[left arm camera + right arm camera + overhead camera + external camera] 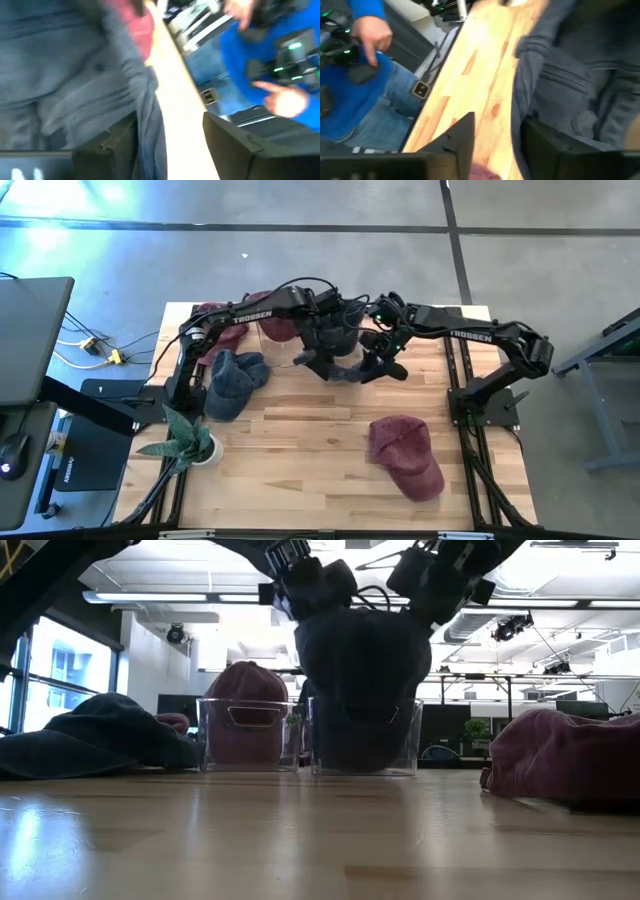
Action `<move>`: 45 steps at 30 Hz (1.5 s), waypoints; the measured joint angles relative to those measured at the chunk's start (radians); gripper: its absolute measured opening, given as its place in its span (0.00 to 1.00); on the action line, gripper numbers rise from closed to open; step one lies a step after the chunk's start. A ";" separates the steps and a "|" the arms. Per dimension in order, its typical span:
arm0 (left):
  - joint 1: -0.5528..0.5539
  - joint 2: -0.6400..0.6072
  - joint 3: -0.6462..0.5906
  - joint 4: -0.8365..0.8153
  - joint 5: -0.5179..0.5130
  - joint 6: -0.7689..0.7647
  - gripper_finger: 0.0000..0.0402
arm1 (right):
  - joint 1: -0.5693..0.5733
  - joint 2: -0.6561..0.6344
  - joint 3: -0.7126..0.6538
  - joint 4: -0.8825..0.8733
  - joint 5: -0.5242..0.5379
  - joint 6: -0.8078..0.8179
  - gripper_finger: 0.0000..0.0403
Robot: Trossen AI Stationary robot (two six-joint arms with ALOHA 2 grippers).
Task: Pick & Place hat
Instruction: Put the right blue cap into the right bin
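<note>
A dark grey hat (337, 340) hangs between my grippers by a clear bin (365, 766) at the table's far middle, and its top is above the bin's rim (360, 650). My left gripper (318, 363) is at the hat's left side and my right gripper (386, 366) is at its right side. Both stand high over the bin (300, 580) (432, 578). In each wrist view the two fingers are apart, with bare wood showing in the gap and the hat's cloth (150, 115) (522, 95) running in beside one finger. My left gripper has the hat's hanging cloth edge (148, 131) against the inner side of one finger (112, 142). The other finger (235, 140) stands off it, so the cloth is not pinched. My right gripper has the hat's cloth edge (519, 112) beside one finger (555, 145). The other finger (457, 137) stands clear over the wood.
A second clear bin (250, 762) to the left holds a maroon hat (245, 690). A blue hat (232, 380) lies left of it, and another maroon hat (405, 455) lies near right. A small plant (185, 442) is at the near-left corner. A person in blue (260, 65) stands beyond the near edge.
</note>
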 joint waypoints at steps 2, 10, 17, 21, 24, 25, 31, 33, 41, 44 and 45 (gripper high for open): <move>0.000 0.000 0.000 0.007 -0.062 0.000 0.57 | 0.008 0.003 0.000 -0.005 -0.010 -0.004 0.26; 0.000 0.000 0.000 0.047 -0.040 0.082 0.57 | -0.006 0.004 0.000 -0.026 0.089 -0.003 0.03; 0.002 0.000 0.000 0.087 -0.014 0.087 0.48 | -0.054 0.000 0.000 -0.015 0.087 0.085 0.08; 0.008 0.000 0.000 0.088 0.004 0.065 0.44 | -0.073 0.000 0.000 -0.007 0.071 0.155 0.13; 0.008 0.000 0.000 0.104 0.002 -0.016 0.43 | -0.078 0.000 0.000 -0.002 0.060 0.187 0.22; 0.008 0.000 0.000 0.111 0.000 -0.038 0.43 | -0.078 0.000 0.000 0.001 0.060 0.199 0.26; 0.008 0.000 0.000 0.128 -0.053 -0.065 0.50 | -0.076 -0.009 0.000 -0.003 0.018 0.178 0.43; 0.011 0.000 0.000 0.125 -0.096 -0.080 0.55 | -0.074 -0.026 0.000 -0.004 0.044 0.162 0.44; 0.014 0.000 0.018 0.072 -0.198 -0.052 0.68 | -0.059 -0.100 0.000 -0.081 0.157 0.014 0.45; 0.014 -0.001 0.063 0.069 -0.201 -0.047 0.67 | -0.022 -0.101 0.000 -0.098 0.234 -0.022 0.45; 0.014 -0.001 0.076 0.068 -0.201 -0.045 0.67 | -0.006 -0.101 0.000 -0.091 0.259 -0.027 0.45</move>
